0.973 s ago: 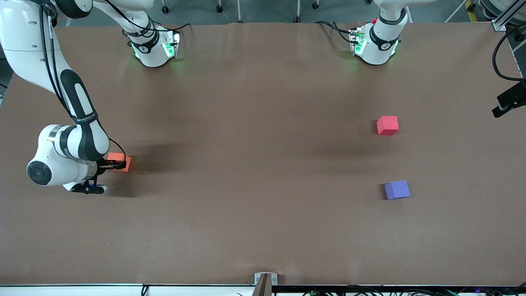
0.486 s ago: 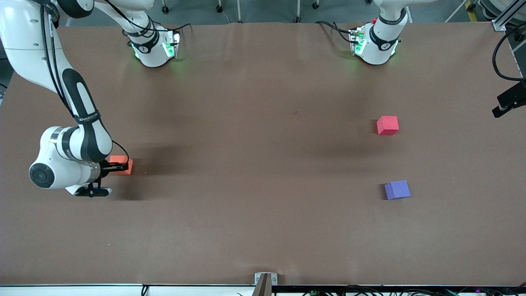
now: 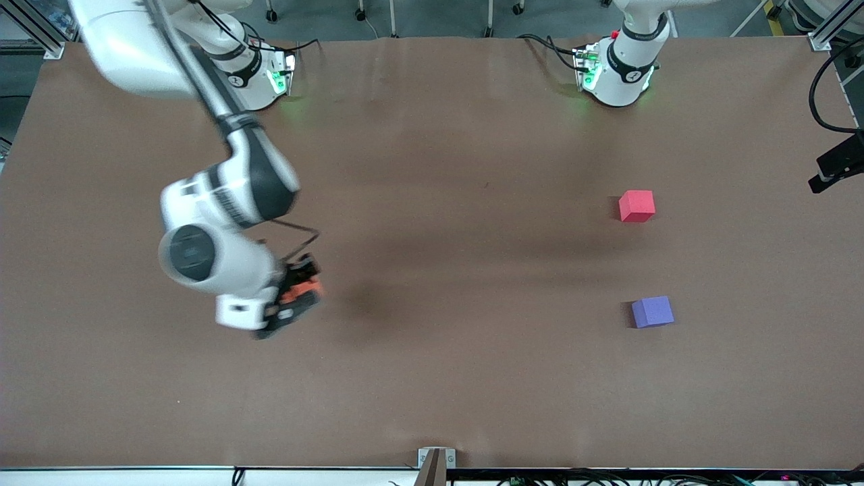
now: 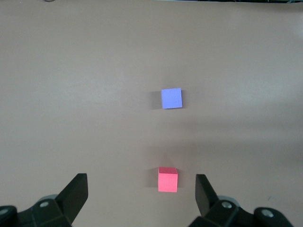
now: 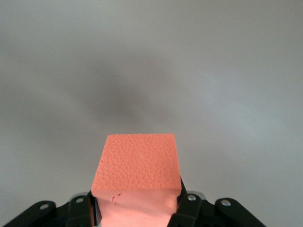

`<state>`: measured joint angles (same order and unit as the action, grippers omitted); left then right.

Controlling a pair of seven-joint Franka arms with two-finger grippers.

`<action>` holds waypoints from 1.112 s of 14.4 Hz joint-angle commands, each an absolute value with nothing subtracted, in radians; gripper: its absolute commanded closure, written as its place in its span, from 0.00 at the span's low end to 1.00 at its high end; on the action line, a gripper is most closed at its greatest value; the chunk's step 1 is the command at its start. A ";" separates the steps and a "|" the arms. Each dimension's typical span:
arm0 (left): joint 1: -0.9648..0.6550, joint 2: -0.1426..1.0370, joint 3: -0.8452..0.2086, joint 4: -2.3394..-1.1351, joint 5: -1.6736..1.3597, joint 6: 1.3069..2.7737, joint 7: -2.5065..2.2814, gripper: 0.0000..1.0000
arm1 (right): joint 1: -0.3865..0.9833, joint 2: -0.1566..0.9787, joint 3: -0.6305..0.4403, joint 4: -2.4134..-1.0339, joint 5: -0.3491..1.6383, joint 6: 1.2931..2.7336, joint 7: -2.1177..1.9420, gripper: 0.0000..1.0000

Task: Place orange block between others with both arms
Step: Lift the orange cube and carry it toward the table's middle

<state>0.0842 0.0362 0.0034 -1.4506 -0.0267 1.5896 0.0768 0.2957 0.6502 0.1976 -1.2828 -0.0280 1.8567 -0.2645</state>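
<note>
- Right gripper (image 3: 297,297) up in the air over bare brown table (image 3: 432,378) toward the right arm's end, fingers pinched tight on the orange block (image 3: 297,294).
- Orange block lifted clear of the tabletop, clamped on two opposite sides; in the right wrist view, block (image 5: 137,177) fills the space between the black fingers (image 5: 80,210), its pebbled top face turned to the camera.
- Soft dark shadow on the table just beside the carried block, toward the middle of the table.
- Right arm (image 3: 229,189) stretched out from its green-lit base at the top edge of the front view, blurred along its length.
- Red-pink cube (image 3: 636,205) flat on the table toward the left arm's end, well apart from the orange block.
- Violet-purple cube (image 3: 652,312) flat on the table, nearer to the front camera than the red-pink cube, a bare stretch of table between the two.
- Left gripper (image 4: 142,194) high over the two cubes, fingers (image 4: 75,191) spread wide and holding nothing; red-pink cube (image 4: 167,179) and violet-purple cube (image 4: 171,98) both seen from above in the left wrist view.
- Left arm (image 3: 624,57) waiting, only its base, lower link and gripper with its cable in the front view.
</note>
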 commanded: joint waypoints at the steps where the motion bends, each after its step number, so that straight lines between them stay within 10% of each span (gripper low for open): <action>1: 0.090 0.032 0.000 -1.453 -0.031 1.595 0.071 0.00 | 0.432 0.756 0.179 -1.177 -0.107 1.894 -0.334 0.63; 14: 0.091 0.035 0.000 -1.451 -0.031 1.598 0.071 0.00 | 0.770 0.985 0.178 -1.100 -0.606 1.983 -0.405 0.63; 15: 0.091 0.035 0.000 -1.451 -0.031 1.598 0.072 0.00 | 0.770 0.995 0.178 -1.100 -0.606 1.985 -0.406 0.60; 16: 0.091 0.035 0.000 -1.453 -0.031 1.598 0.071 0.00 | 0.770 1.000 0.178 -1.098 -0.606 1.988 -0.407 0.32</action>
<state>0.0844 0.0373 0.0036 -1.4512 -0.0267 1.5896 0.0768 0.7679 0.9678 0.1825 -1.1344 -0.5821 1.9932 -0.3832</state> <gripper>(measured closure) 0.000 0.432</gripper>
